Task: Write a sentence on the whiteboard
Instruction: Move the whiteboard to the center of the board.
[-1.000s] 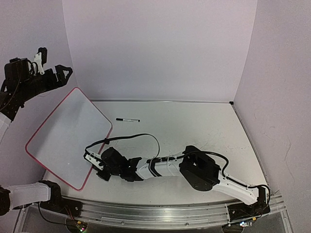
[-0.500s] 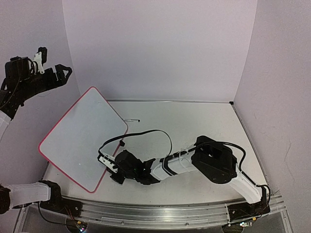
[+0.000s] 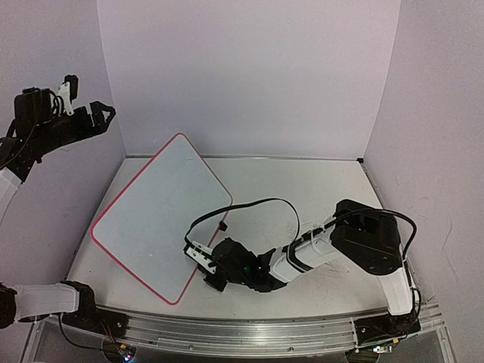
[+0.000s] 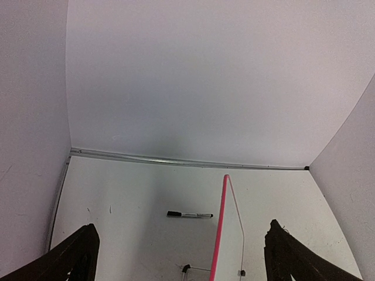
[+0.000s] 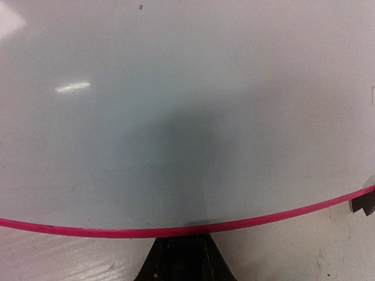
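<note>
The whiteboard (image 3: 155,219), white with a thin red rim, is tilted up off the table at the left-centre. My right gripper (image 3: 201,265) is shut on its near right edge. In the right wrist view the board's face (image 5: 176,111) fills the frame, and the gripper (image 5: 184,241) pinches the red rim (image 5: 88,230). No sentence is in view on the white face. My left gripper (image 3: 91,106) hangs open, high at the far left and apart from the board. From the left wrist view, the left gripper (image 4: 184,260) sees the board (image 4: 218,234) almost edge-on.
A black-capped marker (image 4: 189,215) lies on the table beyond the board; the board hides it from above. A black cable (image 3: 257,203) loops over the right arm. A black clip foot (image 5: 366,202) shows at the board's rim. Walls enclose the table on three sides.
My right gripper has carried the whiteboard to the right, toward the table's middle, and turned it. The board now covers the marker in the top view. The left arm has barely moved.
</note>
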